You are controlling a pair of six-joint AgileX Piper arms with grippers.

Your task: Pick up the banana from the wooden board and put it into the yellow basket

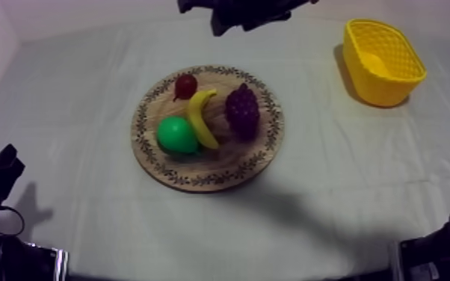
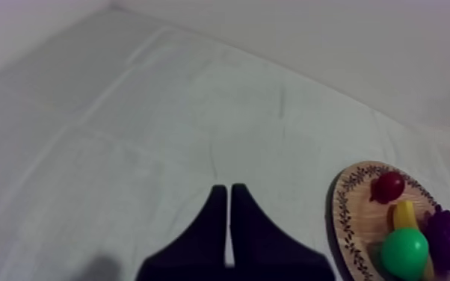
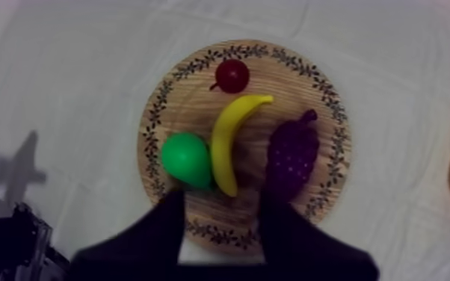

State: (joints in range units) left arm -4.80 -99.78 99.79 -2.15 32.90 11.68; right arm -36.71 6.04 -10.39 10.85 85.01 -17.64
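Grey-white cloth (image 1: pixel 86 112) over the whole table, creased here and there.

Round wooden board (image 1: pixel 228 163) with the patterned rim, sitting about mid-table. Holds all four toy fruits.

Yellow basket (image 1: pixel 392 84) far right, well apart from the board. Inside, just its own lattice floor and walls on show.

Right gripper (image 3: pixel 223 205) up above the board, looking down on it. Fingers about half open, nothing pinched, only wood and rim pattern in the gap. Arm coming in over the far edge of the table in the top view.

Left gripper (image 2: pixel 229 193) down at the near left, over bare cloth. Fingers pressed together into a narrow wedge, gripping nothing. Well apart from the board, which lies off to its right.

Then the fruit, all on the board:
- Banana (image 1: pixel 200 119) lying across the middle, curved, one tip toward the far side and the other toward the near side. Not in the basket.
- Bunch of grapes (image 1: pixel 242 110), dark purple, just right of the banana.
- Pear (image 1: pixel 176 135), bright green, tucked against the banana's left side, toward its near end.
- Small red fruit (image 1: pixel 186 85) at the far side, right by the banana's far tip.
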